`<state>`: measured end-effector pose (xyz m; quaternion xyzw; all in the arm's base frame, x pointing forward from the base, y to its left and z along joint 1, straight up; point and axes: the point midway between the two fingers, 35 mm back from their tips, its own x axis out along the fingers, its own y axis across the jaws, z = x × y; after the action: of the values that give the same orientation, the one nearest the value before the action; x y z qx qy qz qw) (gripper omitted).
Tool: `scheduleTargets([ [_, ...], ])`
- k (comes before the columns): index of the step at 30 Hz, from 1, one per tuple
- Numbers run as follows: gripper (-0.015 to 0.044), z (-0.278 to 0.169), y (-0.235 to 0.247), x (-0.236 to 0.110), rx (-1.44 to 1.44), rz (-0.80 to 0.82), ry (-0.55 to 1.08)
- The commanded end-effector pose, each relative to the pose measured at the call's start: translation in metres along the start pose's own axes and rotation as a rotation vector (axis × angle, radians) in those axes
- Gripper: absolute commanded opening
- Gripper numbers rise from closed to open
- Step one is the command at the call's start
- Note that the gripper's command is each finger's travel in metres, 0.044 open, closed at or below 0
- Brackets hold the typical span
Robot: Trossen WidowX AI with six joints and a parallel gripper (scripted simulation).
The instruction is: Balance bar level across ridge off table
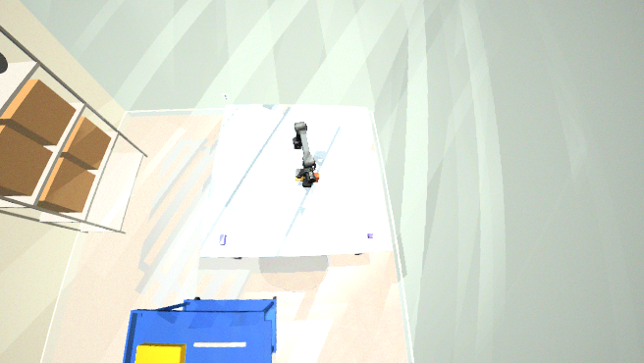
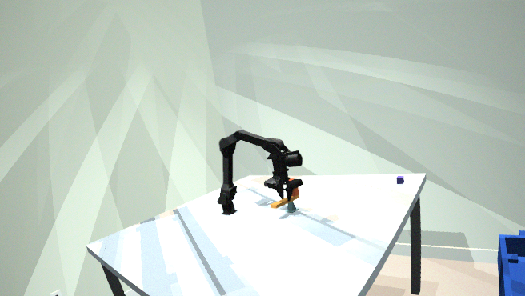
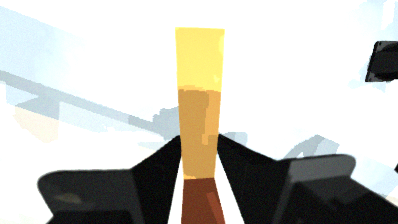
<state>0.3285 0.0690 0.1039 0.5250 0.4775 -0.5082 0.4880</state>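
The bar (image 2: 280, 202) (image 3: 199, 95) (image 1: 316, 176) is long and flat, yellow-orange with a darker red-orange end. My gripper (image 2: 289, 193) (image 3: 198, 139) (image 1: 307, 179) is shut on it, one black finger on each side. In the exterior view the bar lies across the top of the small teal ridge (image 2: 292, 207), its yellow end tilted a little lower to the left and clear of the white table (image 2: 280, 256) (image 1: 255, 221). I cannot tell whether the bar touches the ridge. The ridge is hidden in the wrist view and in the top view.
A small purple cube (image 2: 400, 180) (image 1: 370, 235) sits near a table corner, and another purple piece (image 1: 223, 239) near the opposite front corner. A blue bin (image 1: 196, 329) (image 2: 514, 256) stands on the floor. A shelf with brown boxes (image 1: 39, 137) is at the left.
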Motion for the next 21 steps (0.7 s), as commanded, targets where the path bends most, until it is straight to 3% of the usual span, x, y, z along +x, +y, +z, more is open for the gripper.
scheduleTargets([
  [1,0.0000,0.0000,-0.0004,0.0017,0.002,-0.001,0.000],
  [21,0.0000,0.0001,-0.0006,0.0034,0.002,-0.001,0.000],
])
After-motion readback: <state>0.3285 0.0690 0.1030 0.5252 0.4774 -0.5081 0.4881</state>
